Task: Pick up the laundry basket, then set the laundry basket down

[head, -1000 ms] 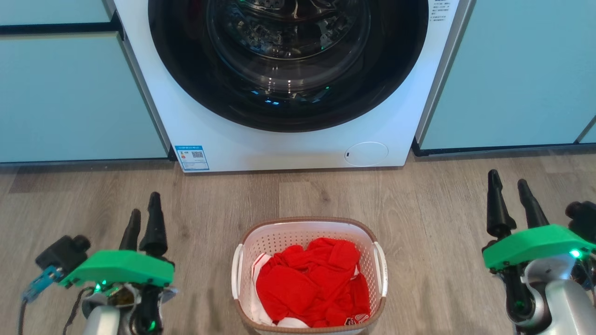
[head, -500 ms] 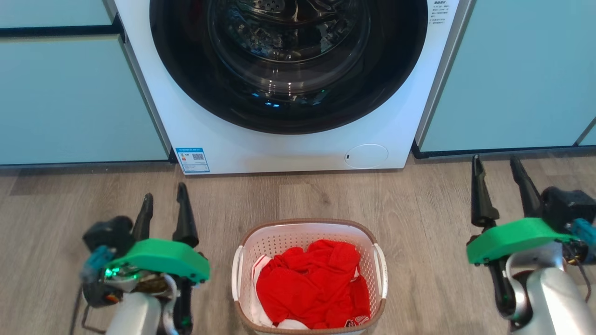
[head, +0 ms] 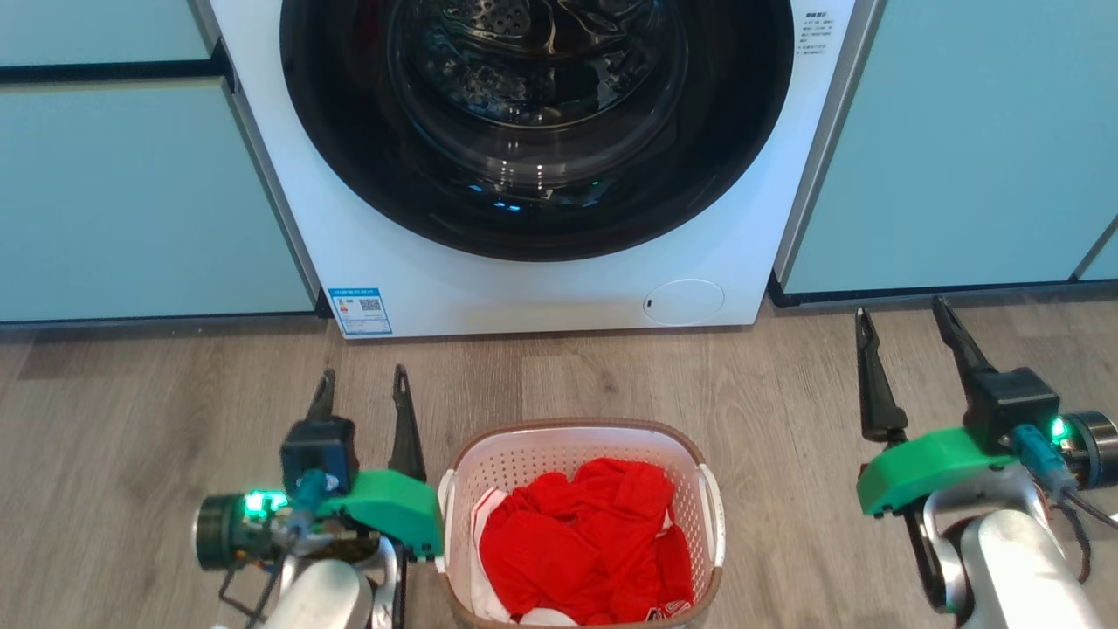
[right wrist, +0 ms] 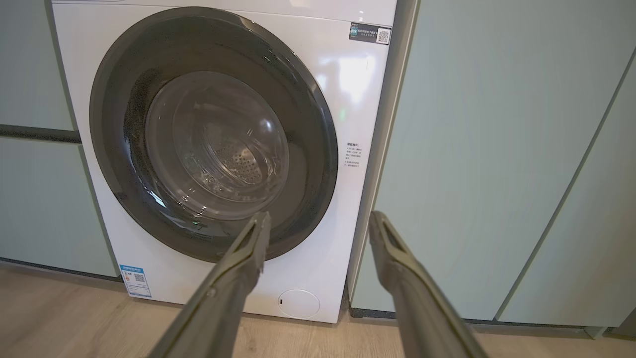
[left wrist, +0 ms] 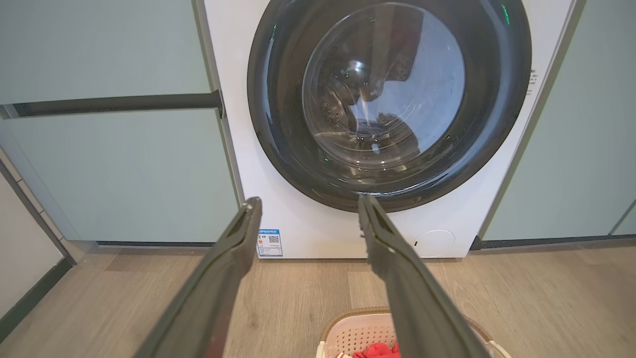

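Sitting upright on the wooden floor (head: 786,393) near the robot, the laundry basket (head: 533,459) is in front of the washing machine (head: 541,297) but clear of it, with red clothes (head: 585,542) heaped inside. It has 2 white side handles. The left gripper (head: 363,376) is just beside the left handle (head: 445,515), jaws apart and empty, fingers pointing toward the far machine. The right gripper (head: 901,307) is well apart from the right handle (head: 714,515), out to the right, jaws likewise apart around nothing. Pale green cabinets (head: 131,192) flank the machine. The step in hand looks like the approach before the pick-up, since nothing is gripped and the basket is not lifted. Next, the right arm likely needs to come in toward its handle. Both sets of jaws would then drop to handle level and close evenly so the load does not tip.
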You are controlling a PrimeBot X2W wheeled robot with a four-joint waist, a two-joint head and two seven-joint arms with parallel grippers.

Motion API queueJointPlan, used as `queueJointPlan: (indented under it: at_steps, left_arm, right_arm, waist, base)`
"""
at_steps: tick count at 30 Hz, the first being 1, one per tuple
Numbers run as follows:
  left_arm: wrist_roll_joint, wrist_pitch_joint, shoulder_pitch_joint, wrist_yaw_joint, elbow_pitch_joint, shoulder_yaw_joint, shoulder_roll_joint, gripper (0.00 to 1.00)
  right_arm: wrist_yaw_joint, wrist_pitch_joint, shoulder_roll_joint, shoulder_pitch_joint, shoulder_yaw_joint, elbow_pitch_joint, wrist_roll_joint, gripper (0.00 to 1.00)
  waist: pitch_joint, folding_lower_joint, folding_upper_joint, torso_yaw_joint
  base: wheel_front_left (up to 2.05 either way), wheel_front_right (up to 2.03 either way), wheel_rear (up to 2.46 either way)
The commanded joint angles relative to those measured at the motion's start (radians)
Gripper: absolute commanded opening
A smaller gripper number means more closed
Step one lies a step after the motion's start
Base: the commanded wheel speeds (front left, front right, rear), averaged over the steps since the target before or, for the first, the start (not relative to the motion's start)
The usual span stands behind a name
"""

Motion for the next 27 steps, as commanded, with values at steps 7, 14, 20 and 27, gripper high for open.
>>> queueJointPlan:
  at_steps: [7,14,20,27]
  left_arm:
    - [0.05,-0.04,-0.084,0.004,0.04,-0.036,0.014,1.0]
    - [0.048,-0.061,-0.078,-0.046,0.03,0.02,-0.025,1.0]
    - [0.123,-0.078,-0.07,-0.079,0.005,0.075,-0.053,1.0]
    - [0.162,-0.092,-0.047,-0.108,-0.059,0.139,-0.079,1.0]
  right_arm:
    - [0.006,-0.037,-0.001,-0.034,0.025,0.028,-0.077,1.0]
    - [0.007,-0.057,0.004,-0.04,0.03,0.058,-0.131,1.0]
    - [0.007,-0.075,0.003,-0.048,0.042,0.036,-0.189,1.0]
    - [0.007,-0.088,0.004,-0.039,0.051,0.009,-0.226,1.0]
  waist:
    - [-0.012,0.0,0.0,0.002]
    - [-0.017,0.0,0.0,0.002]
    - [-0.018,0.0,0.0,0.001]
    - [-0.015,0.0,0.0,0.0]
  base:
    - [0.0,0.0,0.0]
    - [0.0,0.0,0.0]
    - [0.0,0.0,0.0]
    - [0.0,0.0,0.0]
